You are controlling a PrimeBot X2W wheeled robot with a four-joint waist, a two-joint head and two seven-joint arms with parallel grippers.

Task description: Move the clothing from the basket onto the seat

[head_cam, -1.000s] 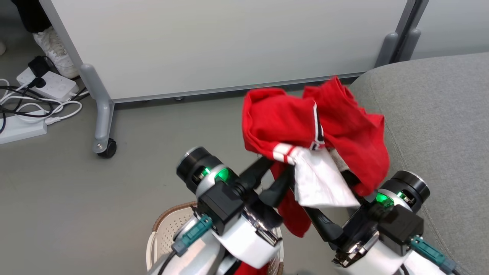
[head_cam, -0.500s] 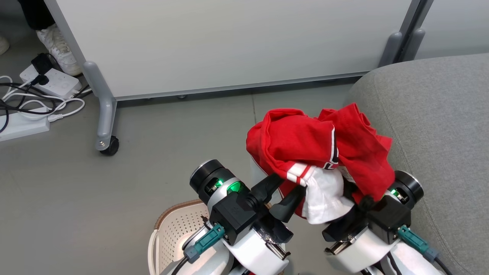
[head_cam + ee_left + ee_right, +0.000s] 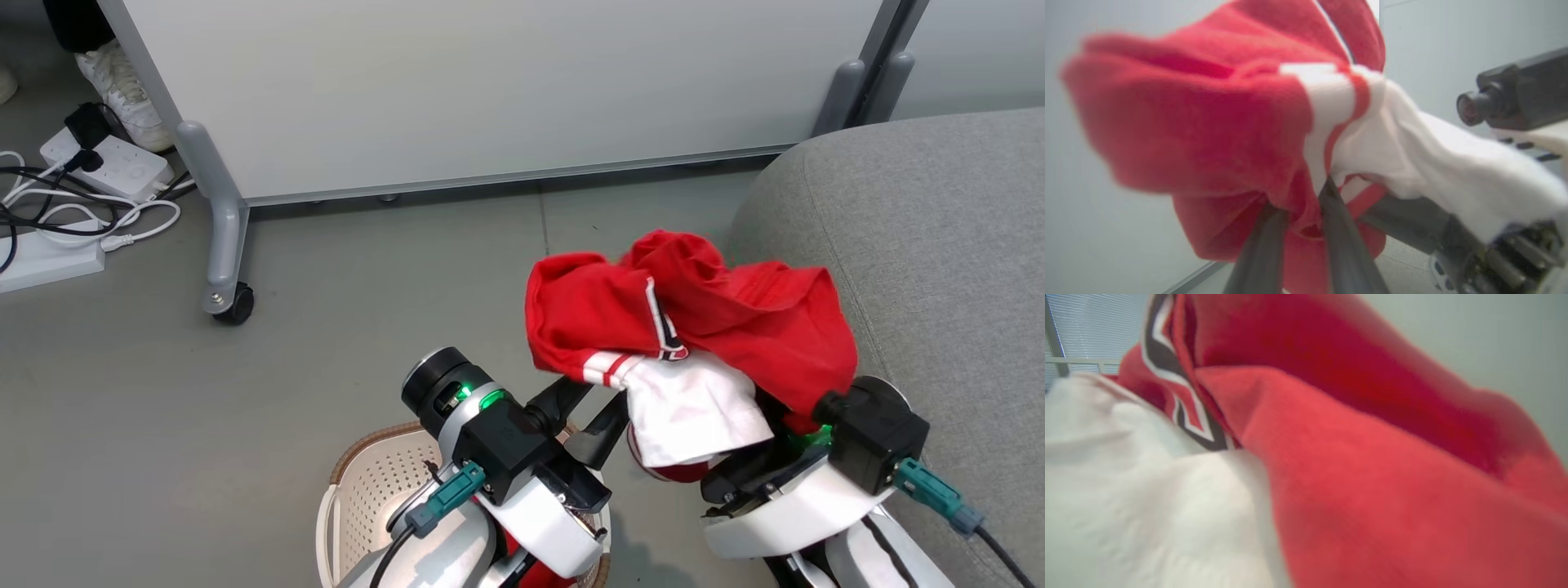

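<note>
Clothing (image 3: pixel 694 327) was bunched in the air just beside the seat (image 3: pixel 939 245), at its rounded near corner, red folds on top and a white panel hanging below. Left gripper (image 3: pixel 592 404) had its jaws pinching a red fold from beneath. Right gripper (image 3: pixel 739 474), closer to the seat, lay buried under the cloth; jaws pressed together, contents unseen. Basket (image 3: pixel 359 482) stood on the floor, farther from the seat.

clothing (image 3: pixel 694 318) aloft between the basket (image 3: pixel 363 490), low at left, and the seat (image 3: pixel 939 245) at right; panel (image 3: pixel 490 90) behind, power strips (image 3: pixel 106 163) far left.
</note>
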